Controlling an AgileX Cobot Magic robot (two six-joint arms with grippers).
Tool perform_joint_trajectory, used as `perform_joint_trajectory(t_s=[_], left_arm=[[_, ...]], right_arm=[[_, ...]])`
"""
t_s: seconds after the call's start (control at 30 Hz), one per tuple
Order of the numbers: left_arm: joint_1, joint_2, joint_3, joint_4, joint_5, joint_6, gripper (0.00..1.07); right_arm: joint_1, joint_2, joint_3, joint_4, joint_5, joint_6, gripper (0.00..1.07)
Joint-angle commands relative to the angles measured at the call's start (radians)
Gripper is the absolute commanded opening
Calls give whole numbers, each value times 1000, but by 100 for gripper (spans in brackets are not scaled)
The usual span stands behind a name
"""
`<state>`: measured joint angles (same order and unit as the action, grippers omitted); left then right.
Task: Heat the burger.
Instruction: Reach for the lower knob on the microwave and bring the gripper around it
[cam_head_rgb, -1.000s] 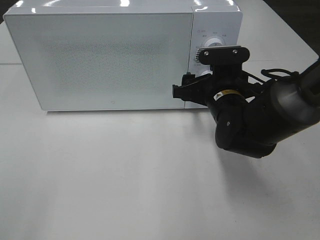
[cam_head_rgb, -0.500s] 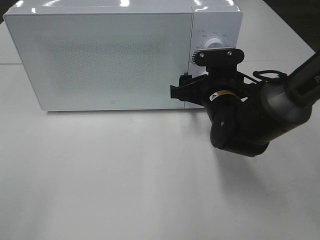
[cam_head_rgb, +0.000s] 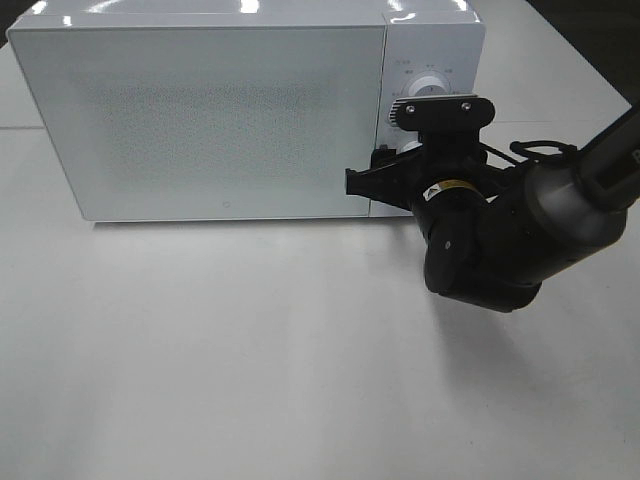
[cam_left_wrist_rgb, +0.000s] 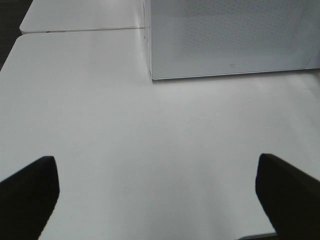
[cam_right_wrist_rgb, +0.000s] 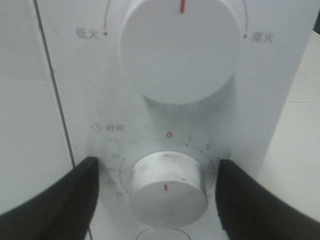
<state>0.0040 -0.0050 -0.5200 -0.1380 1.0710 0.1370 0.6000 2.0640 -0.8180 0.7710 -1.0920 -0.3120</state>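
The burger is out of view. The white microwave (cam_head_rgb: 220, 120) stands at the back of the table with its door shut. My right gripper (cam_head_rgb: 400, 165) is up against its control panel. In the right wrist view the right gripper (cam_right_wrist_rgb: 160, 200) is open, one black finger (cam_right_wrist_rgb: 70, 200) on each side of the lower timer knob (cam_right_wrist_rgb: 167, 187), with a gap to the knob on both sides. The knob's red mark points up. Low over the bare table, left of the microwave (cam_left_wrist_rgb: 230, 35), my left gripper (cam_left_wrist_rgb: 160, 200) is wide open and holds nothing.
Above the timer knob sits the larger power knob (cam_right_wrist_rgb: 180, 45), its red line pointing straight up. The white table (cam_head_rgb: 250, 350) stretches in front of the microwave. A table seam (cam_left_wrist_rgb: 80, 31) runs behind the left arm's side.
The right arm dipped slightly towards the left and came partly back, staying at the control panel. The microwave door has stayed shut.
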Motion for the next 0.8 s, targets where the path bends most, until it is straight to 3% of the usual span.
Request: perform_joint_trajectory(t_s=[0.03,0.07,0.13,0.17,0.27,0.6,0.8], left_arm=[[4,-17,1,0,1,-6,100],[4,-17,1,0,1,-6,100],[4,-17,1,0,1,-6,100],[4,-17,1,0,1,-6,100],[4,-17,1,0,1,-6,100],[4,-16,1,0,1,-6,100],[4,-16,1,0,1,-6,100]], right_arm=[[-7,-1,-10,-2,-18,29,35],[-7,-1,-10,-2,-13,39,22],[-7,-1,-11,-2,-11,41,17],[-7,0,-18,-2,-6,40,7],[-7,2,-30,-4,-8,40,0],[-7,2,-30,-5,-80,91,0],[-7,2,-30,-98,-167,274,0]])
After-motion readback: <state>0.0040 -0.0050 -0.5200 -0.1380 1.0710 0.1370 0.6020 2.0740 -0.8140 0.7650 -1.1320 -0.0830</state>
